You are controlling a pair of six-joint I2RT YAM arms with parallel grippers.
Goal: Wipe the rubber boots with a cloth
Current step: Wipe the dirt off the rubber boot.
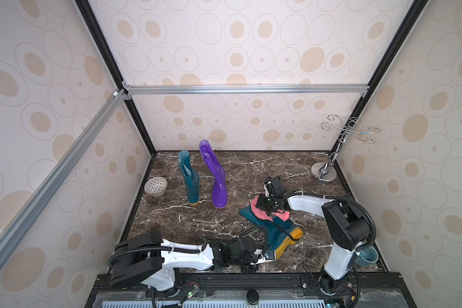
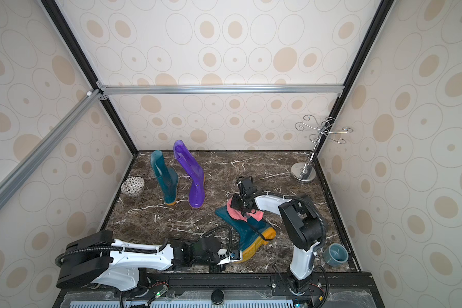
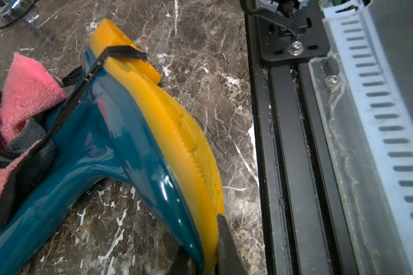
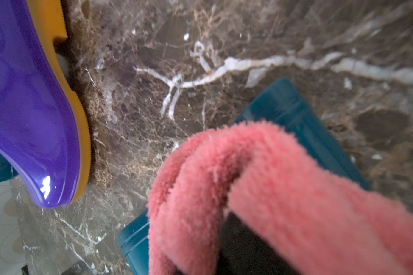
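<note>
The left jaws are clamped on the toe of the lying teal boot (image 3: 119, 142), right at its yellow sole. The right jaws are squeezed tight on the pink cloth (image 4: 284, 190), which sits on that boot's tall part. The boot lies on its side on the surface (image 1: 251, 170), near the front. The standing teal boot (image 1: 191, 184) and the purple boot (image 1: 218, 181) stand together farther back.

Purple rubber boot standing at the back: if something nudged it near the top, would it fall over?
Probably yes: the glossy purple rubber boot stands tall on a narrow orange sole, its shaft leaning, so it looks tippy. Its shiny skin suggests a slippery grip. It might knock the upright teal boot close beside it.
</note>
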